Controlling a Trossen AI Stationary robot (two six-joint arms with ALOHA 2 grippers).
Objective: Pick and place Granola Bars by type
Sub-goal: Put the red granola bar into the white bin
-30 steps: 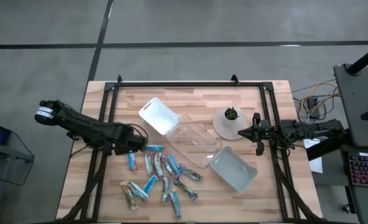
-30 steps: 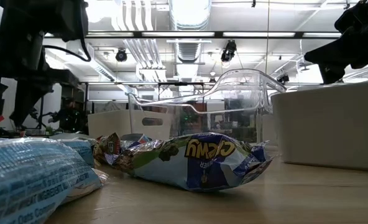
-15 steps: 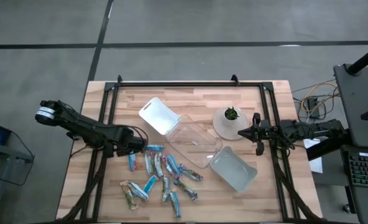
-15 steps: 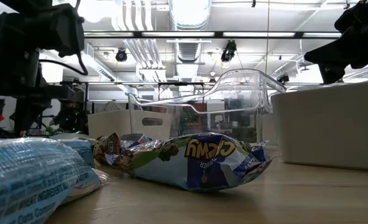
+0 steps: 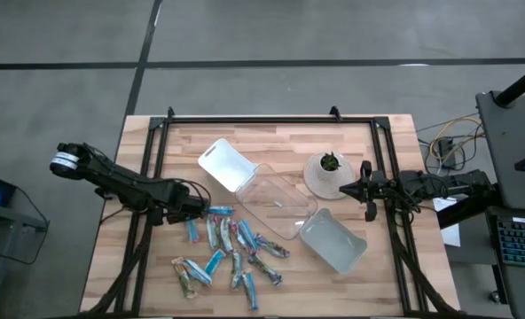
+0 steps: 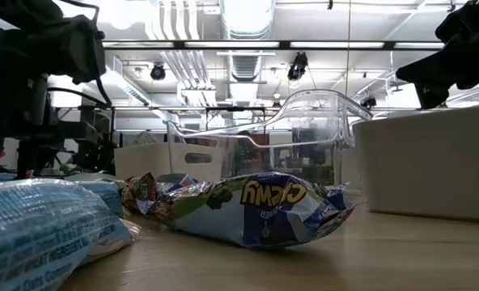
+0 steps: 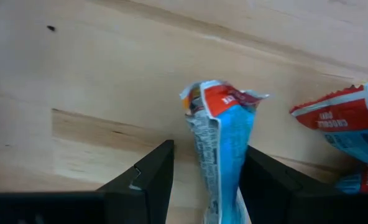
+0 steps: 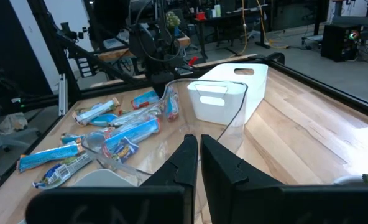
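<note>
Presently, left to right.

Item 1: left gripper (image 5: 197, 210), dark, two-fingered, low over the pale wooden slatted surface (image 5: 271, 142) at the left edge of the bar pile. Its fingers (image 7: 148, 180) stand moderately apart, one either side of a bright blue foil-wrapped granola bar (image 7: 221, 155) with a red crimped end; the wrist view shows the bar between them with gaps on both sides, so it is straddled, not yet clamped.

Item 2: heap of small foil-wrapped granola bars (image 5: 231, 252), blue, silvery-blue and greenish-tan, scattered in the near-centre of the surface, several overlapping. None lies in a tray. Handling, by judgement: light, soft, crinkly wrappers that slip and deform; contents likely to crumble under a hard squeeze. Best held across the narrow middle of the body, not by the flat crimped ends, which would fold.

Item 3: white rectangular plastic tray (image 5: 224, 163), far of the heap, touching the next.

Item 4: clear rectangular plastic tray (image 5: 276, 206), centre, just right of the heap.

Item 5: grey-white rectangular tray (image 5: 332, 241), near right, at the clear tray's corner.

Item 6: small green plant in a round white pot (image 5: 328, 171), far right of centre.

Item 7: right gripper (image 5: 366, 190), waiting at the right edge of the surface, beside the pot, fingers pressed together, holding nothing.
</note>
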